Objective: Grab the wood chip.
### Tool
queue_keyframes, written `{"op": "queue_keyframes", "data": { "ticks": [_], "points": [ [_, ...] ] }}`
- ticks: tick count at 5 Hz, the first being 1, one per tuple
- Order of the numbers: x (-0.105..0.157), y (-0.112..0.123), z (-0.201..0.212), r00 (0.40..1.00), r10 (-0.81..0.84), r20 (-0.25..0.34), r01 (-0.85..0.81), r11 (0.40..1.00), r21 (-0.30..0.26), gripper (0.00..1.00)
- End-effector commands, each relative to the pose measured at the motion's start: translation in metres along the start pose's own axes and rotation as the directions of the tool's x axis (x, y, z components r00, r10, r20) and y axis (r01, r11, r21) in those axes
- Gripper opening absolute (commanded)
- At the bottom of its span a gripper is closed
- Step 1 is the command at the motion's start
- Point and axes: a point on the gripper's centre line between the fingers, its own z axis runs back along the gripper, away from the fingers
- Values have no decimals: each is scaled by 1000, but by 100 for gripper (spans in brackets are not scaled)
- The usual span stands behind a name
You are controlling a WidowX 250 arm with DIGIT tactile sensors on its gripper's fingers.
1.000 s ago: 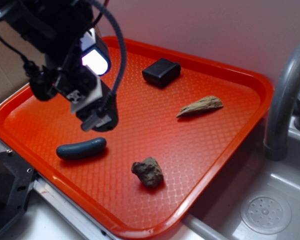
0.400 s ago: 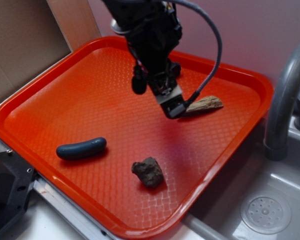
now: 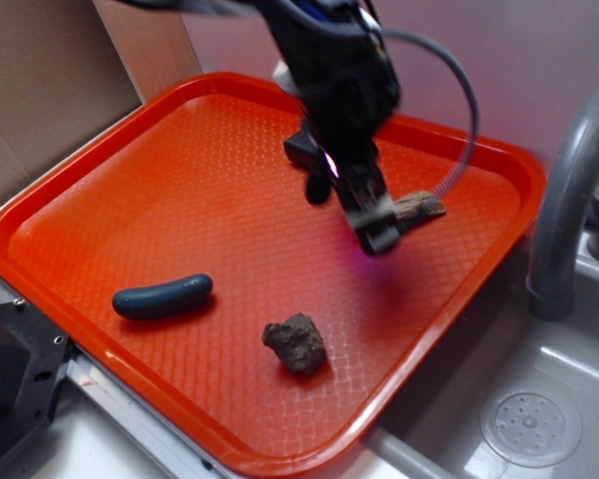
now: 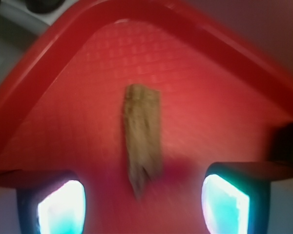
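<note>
Exterior view looks down obliquely across the orange plastic tray (image 3: 130, 190); wrist view looks down close; both share the tan wood sliver (image 4: 142, 136).

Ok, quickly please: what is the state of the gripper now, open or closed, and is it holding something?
Gripper: open, holding nothing; the wood chip lies on the tray between its two fingers, not yet gripped.

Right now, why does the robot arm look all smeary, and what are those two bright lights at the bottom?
Exterior view: the gripper is motion-blurred, while the rock looks sharper. Wrist view: the wood chip is soft and blurry, and the fingertips glare white-cyan, washed out.
</note>
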Motion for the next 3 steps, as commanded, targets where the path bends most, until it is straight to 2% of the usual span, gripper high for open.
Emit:
{"op": "queue_keyframes", "data": {
  "ticks": [1, 2, 3],
  "points": [
    [17, -11, -25, 1000, 10, -13, -10, 1000, 20, 100],
    [16, -4, -27, 999, 39, -32, -38, 999, 31, 0],
    [13, 3, -24, 999, 39, -27, -40, 998, -38, 0]
  ]
}}
